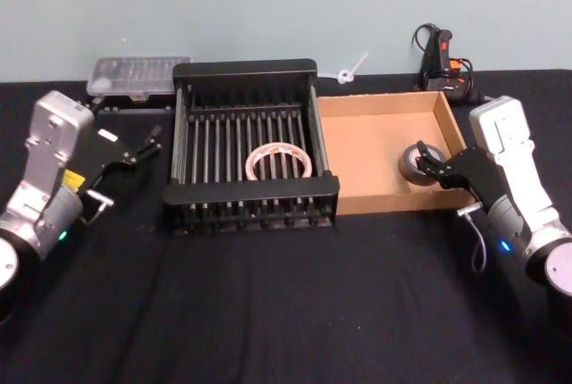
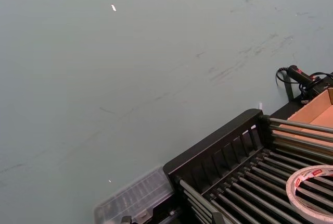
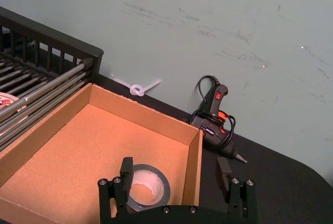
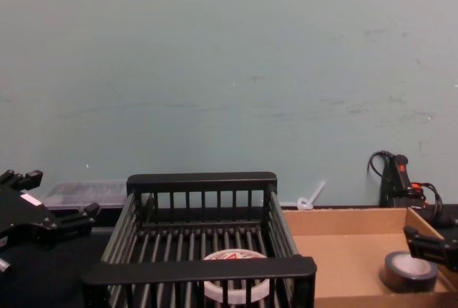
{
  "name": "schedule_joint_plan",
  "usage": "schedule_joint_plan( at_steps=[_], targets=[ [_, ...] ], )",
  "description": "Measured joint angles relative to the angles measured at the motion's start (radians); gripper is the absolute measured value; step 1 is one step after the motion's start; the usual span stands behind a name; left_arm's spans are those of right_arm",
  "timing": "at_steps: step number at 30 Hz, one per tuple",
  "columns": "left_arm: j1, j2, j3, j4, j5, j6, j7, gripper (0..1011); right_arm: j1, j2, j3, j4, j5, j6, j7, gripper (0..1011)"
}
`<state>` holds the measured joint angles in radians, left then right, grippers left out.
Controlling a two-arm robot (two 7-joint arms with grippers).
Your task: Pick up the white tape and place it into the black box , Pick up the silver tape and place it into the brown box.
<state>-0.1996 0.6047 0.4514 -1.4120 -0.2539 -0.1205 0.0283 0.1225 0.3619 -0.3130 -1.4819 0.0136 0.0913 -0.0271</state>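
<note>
A black cloth covers the table (image 1: pixel 268 304), which stands against a pale teal wall (image 4: pixel 229 71) marked with faint scuffs. The black box (image 1: pixel 250 189) sits mid-table, the white tape (image 1: pixel 279 162) lying flat on its slatted floor. Touching its right side is the brown box (image 1: pixel 375 147), with the silver tape (image 1: pixel 418 160) flat in its near right corner. The right gripper (image 1: pixel 432 165) hovers at that corner, jaws wide apart and holding nothing, one finger over the roll and one outside the box wall. The left gripper (image 1: pixel 147 146) hangs left of the black box, jaws open and empty. At the far edge lie a clear plastic case (image 1: pixel 138 77), a white plastic piece (image 1: pixel 349 70) and a black glue gun (image 1: pixel 441 61).
</note>
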Motion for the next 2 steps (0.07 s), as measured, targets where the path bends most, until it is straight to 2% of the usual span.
schedule_joint_plan(
  at_steps=[2],
  targets=[
    [0.000,0.000,0.000,0.000,0.000,0.000,0.000,1001,0.000,0.000,0.000,0.000,0.000,0.000,0.000,1002]
  ],
)
